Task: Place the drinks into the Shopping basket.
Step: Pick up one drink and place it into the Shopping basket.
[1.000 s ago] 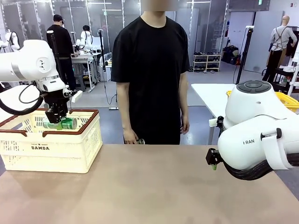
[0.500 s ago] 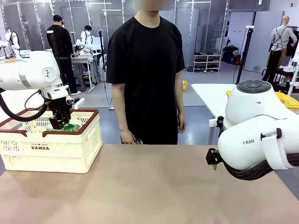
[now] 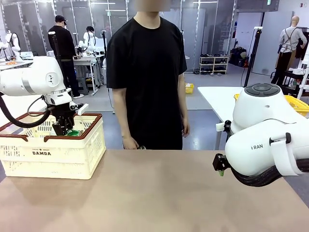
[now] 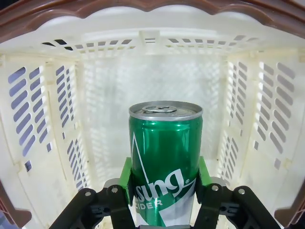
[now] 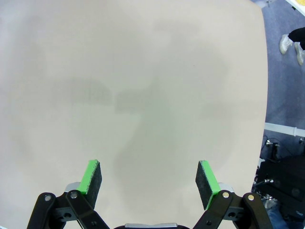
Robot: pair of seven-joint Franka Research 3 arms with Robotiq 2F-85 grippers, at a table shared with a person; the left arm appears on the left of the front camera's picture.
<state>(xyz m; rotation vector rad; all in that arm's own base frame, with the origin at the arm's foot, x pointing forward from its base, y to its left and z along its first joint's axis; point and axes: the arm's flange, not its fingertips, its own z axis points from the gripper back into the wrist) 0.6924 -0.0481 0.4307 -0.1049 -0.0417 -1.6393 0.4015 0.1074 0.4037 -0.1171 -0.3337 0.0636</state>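
My left gripper (image 3: 63, 129) reaches down into the cream-white Shopping basket (image 3: 53, 155) at the table's left, shut on a green drink can (image 3: 73, 132). In the left wrist view the green can (image 4: 165, 160) is clamped between the green pads (image 4: 125, 181), silver top pointing sideways at a wall of the basket (image 4: 152, 90). My right gripper (image 5: 150, 183) hangs open over bare tabletop at the right, nothing between its fingers. The person's hand (image 3: 130, 143) at the far edge holds a small object that is too small to identify.
A person in a black shirt (image 3: 145, 58) stands at the far side of the brown table (image 3: 154, 193). My right arm's bulky white body (image 3: 265, 140) occupies the right side. A yellow mesh basket (image 3: 297, 104) rests on a white table behind it.
My left gripper has lowered the green can from rim height down inside the basket. The person has shifted slightly left. The right arm has stayed still.
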